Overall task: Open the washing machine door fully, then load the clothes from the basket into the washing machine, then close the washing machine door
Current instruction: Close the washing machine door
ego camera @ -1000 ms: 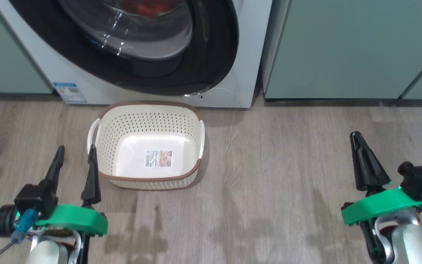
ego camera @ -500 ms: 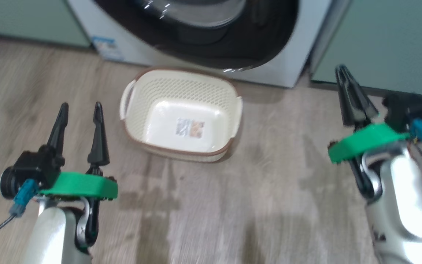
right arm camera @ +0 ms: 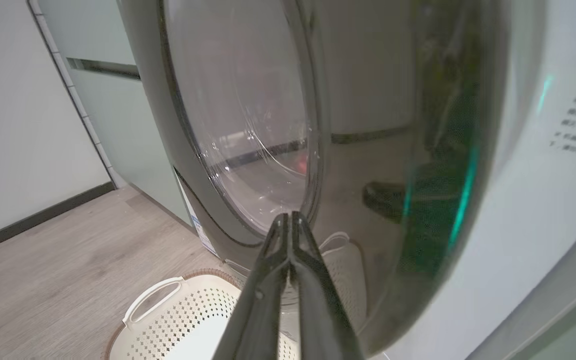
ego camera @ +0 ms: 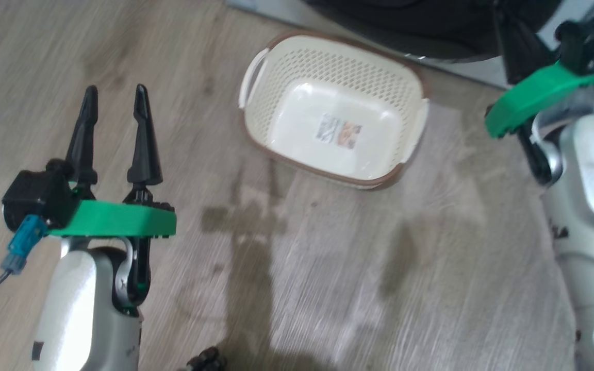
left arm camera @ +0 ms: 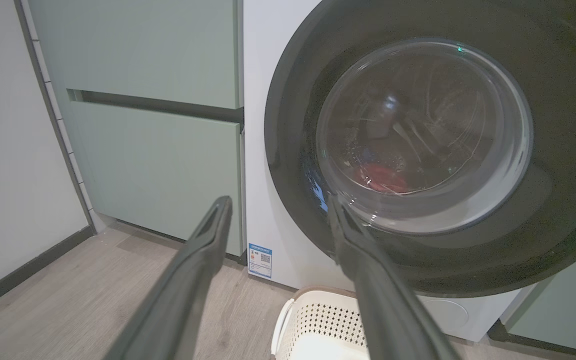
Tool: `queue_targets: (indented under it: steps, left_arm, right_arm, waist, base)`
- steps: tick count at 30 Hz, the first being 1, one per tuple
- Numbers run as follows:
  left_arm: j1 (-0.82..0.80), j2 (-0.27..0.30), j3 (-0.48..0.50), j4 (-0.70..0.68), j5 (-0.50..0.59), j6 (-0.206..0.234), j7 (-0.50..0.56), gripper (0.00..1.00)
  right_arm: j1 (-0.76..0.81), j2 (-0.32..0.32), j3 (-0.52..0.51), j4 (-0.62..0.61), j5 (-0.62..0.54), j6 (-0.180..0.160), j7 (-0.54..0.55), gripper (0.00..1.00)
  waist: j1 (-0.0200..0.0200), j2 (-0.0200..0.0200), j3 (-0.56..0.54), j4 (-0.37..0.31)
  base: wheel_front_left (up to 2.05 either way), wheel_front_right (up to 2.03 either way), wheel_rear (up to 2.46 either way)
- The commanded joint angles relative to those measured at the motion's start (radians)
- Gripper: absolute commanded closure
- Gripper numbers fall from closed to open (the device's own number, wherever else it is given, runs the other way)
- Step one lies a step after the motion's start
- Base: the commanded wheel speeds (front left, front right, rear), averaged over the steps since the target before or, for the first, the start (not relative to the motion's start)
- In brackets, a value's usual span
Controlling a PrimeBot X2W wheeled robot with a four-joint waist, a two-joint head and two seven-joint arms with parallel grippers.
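Your basket (ego camera: 328, 67) sits empty on the floor, just in front of the washer (left arm camera: 263, 125). Red clothes (left arm camera: 383, 179) show inside thru the door (left arm camera: 423, 135), which looks shut. Left gripper (ego camera: 115, 88) fingers apart, right gripper (right arm camera: 288, 217) fingers together, both empty. Task prob. done.

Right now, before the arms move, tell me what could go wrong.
The right tool, shut, points close at the washing machine door; a forward move could scrape its glossy rim.
The basket stands on the floor just below that door; a swinging arm might knock it.
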State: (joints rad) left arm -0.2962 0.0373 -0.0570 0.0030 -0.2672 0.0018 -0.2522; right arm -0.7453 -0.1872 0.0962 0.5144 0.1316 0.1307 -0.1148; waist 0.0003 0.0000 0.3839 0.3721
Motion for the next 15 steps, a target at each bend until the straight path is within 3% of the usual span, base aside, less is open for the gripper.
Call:
queue_targets:
  steps: [1,15]
  left_arm:
    - [-0.029,0.014,0.036,-0.037,-0.008,-0.003,-0.009,0.0]
    - [-0.06,0.013,0.004,-0.049,-0.044,0.025,-0.009,0.0]
  right_arm:
    - [-0.038,0.001,0.018,-0.005,-0.008,0.0,-0.008,1.0]
    - [-0.169,-0.031,0.026,0.184,-0.007,0.0,-0.06,1.0]
  waist:
    - [-0.0003,0.0,0.037,0.036]
    - [-0.0003,0.0,0.074,0.037]
  base:
    - [0.0,0.0,0.0]
    - [0.0,0.0,0.0]
